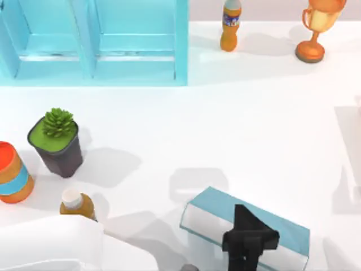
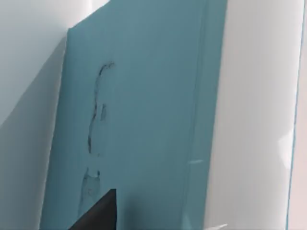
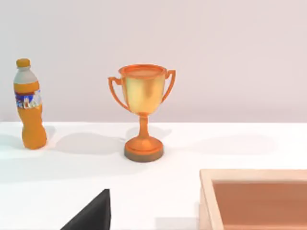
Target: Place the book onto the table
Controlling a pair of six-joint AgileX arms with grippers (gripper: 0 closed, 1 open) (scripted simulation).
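The book (image 1: 217,214), light teal with white page edges, is near the front of the table (image 1: 225,130), right of centre, tilted and casting a shadow beside it. My left gripper (image 1: 249,236) is shut on the book's near edge, and its white arm (image 1: 56,243) crosses the front left. In the left wrist view the teal cover (image 2: 144,120) is very close, with one dark fingertip (image 2: 98,213) against it. My right gripper shows one dark fingertip (image 3: 91,215) in the right wrist view, facing the far right corner.
A cyan shelf unit (image 1: 93,39) stands at the back left. An orange bottle (image 1: 230,25) and a trophy (image 1: 316,28) stand at the back right. A potted plant (image 1: 56,141), a striped can (image 1: 12,175) and a small bottle (image 1: 76,204) are at the left. A wooden box (image 3: 254,199) lies near the right gripper.
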